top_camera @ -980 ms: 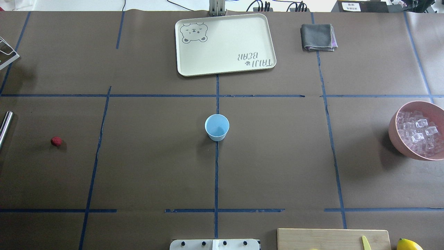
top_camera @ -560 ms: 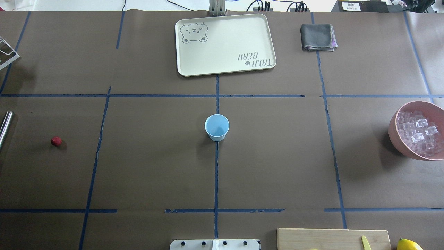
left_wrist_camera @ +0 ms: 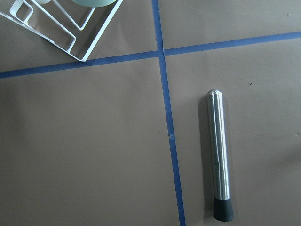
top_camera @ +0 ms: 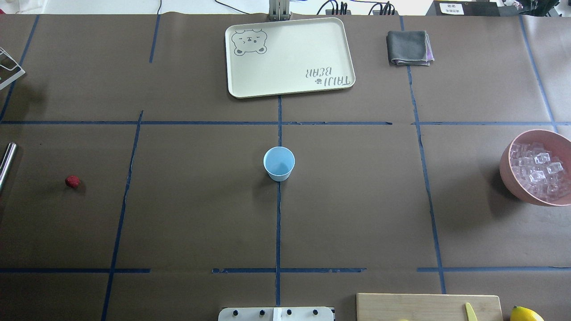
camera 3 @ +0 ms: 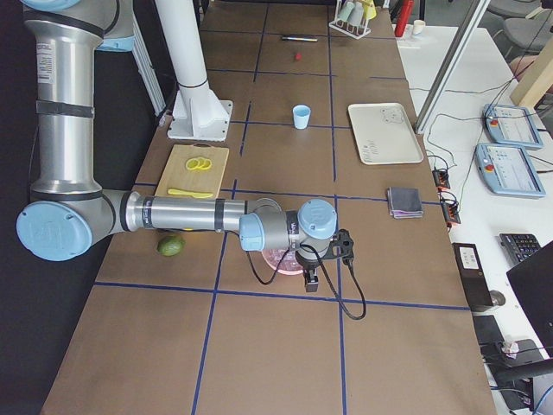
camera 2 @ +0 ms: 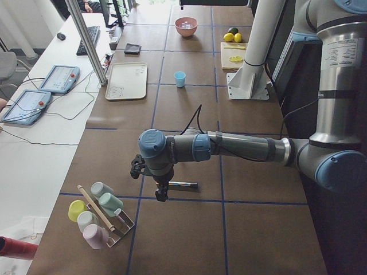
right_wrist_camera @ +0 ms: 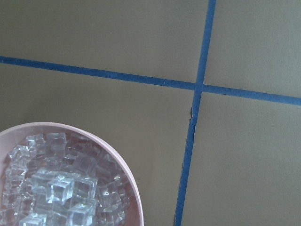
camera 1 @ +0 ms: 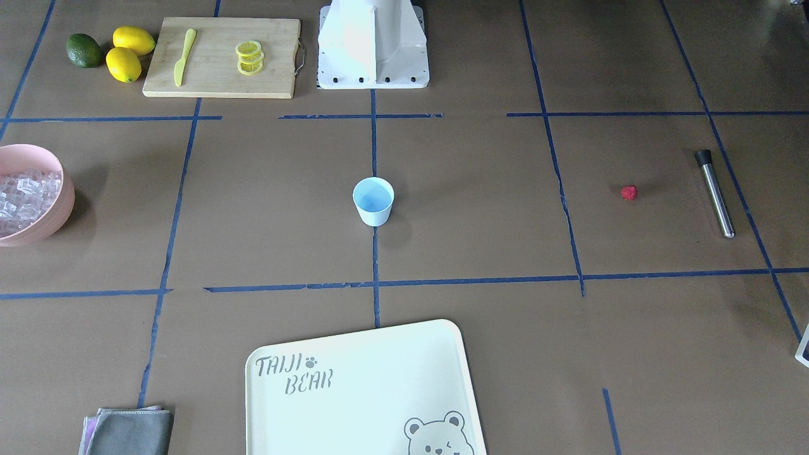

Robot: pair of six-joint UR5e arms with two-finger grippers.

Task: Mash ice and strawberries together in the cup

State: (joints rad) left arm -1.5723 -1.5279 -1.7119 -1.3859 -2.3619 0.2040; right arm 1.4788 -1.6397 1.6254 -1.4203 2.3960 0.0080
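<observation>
Blue plastic cup [top_camera: 279,163] upright at desk [top_camera: 200,214] centre, open room all round; strawberry [top_camera: 72,181] near left edge, ice [top_camera: 537,171] heaped in pink bowl [top_camera: 507,178] at right edge; left claw [camera 2: 162,195] and right claw [camera 3: 311,281] spread: cannot tell.

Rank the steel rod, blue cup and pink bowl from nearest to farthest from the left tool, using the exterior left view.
1. Steel rod, just beside the left tool.
2. Blue cup, mid-table.
3. Pink bowl, at the far end.

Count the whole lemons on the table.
2. One lemon and a second lemon lie side by side beside the board, next to a green fruit. None appears hidden.
</observation>
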